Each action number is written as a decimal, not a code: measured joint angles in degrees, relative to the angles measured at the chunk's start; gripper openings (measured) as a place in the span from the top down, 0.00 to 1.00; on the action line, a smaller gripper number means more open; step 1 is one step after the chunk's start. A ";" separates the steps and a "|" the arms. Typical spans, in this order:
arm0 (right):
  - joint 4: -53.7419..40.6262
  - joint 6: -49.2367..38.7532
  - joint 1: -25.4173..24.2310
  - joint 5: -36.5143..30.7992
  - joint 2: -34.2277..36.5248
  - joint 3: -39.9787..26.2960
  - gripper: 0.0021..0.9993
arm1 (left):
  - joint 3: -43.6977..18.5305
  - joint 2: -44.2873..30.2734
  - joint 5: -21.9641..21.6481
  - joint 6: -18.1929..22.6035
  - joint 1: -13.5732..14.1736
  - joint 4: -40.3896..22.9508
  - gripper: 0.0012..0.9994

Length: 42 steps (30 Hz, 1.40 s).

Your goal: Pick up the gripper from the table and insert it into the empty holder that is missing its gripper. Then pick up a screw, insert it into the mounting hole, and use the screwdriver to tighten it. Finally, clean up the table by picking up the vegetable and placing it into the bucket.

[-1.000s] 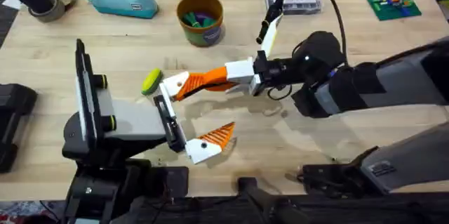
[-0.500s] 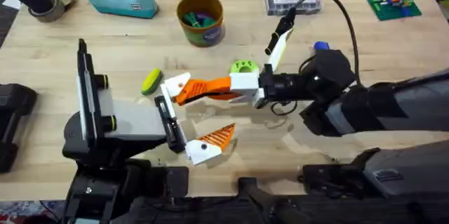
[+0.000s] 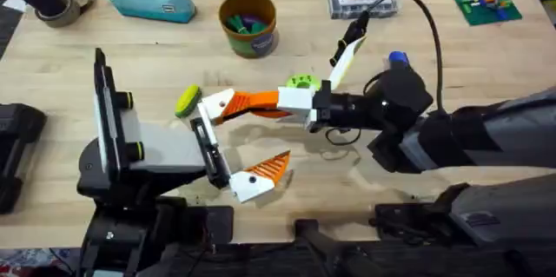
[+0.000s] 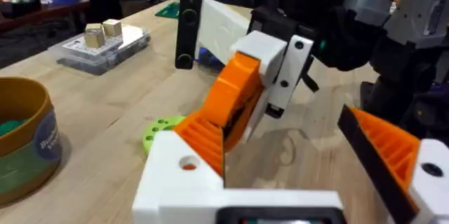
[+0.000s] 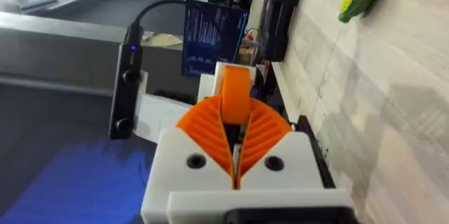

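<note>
1. Far side of the left fingers first: the vegetable, a yellow-green corn-looking thing, lies on the table just outside the holder; nobody's touching it, so cleanup isn't started by the look of it.
2. The left gripper is spread wide with nothing between its two brackets; one bracket carries its orange ribbed finger, the other is the holder, the one that wants the part.
3. The relation that matters: the right gripper's own closed orange fingers sit right at the holder; their long axis points into the holder's slot; in the left wrist view orange sits touching the white bracket, but I can't tell how deep it's seated, if at all.
4. The right gripper has its ribbed pads squeezed closed on each other, with nothing between them; the right arm is carrying nothing, the left just presents the holder.
5. My guess is that the next push goes along that same axis; any tilt and the fingers could jam at the slot mouth.
6. Back behind the right wrist: the blue screwdriver waits on the table; the bucket stands well beyond both sets of fingers.
</note>
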<state>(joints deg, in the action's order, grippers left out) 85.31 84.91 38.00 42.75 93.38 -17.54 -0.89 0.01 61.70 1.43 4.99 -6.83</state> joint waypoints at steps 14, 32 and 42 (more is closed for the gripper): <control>-0.74 -0.16 1.88 -3.84 -0.04 -0.22 0.99 | 0.00 0.00 -0.92 -0.29 -0.11 0.11 0.01; -0.89 -0.58 2.62 -5.42 -0.04 -0.26 0.98 | 0.00 -0.01 -1.52 -0.39 -0.11 0.17 0.01; -1.31 -1.38 3.23 -5.45 -0.04 -0.42 0.02 | 0.00 0.00 -0.06 -0.39 0.00 0.04 0.01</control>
<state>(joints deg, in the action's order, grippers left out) 84.00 83.53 41.23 37.30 93.34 -17.96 -0.89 0.01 61.65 1.04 5.00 -6.79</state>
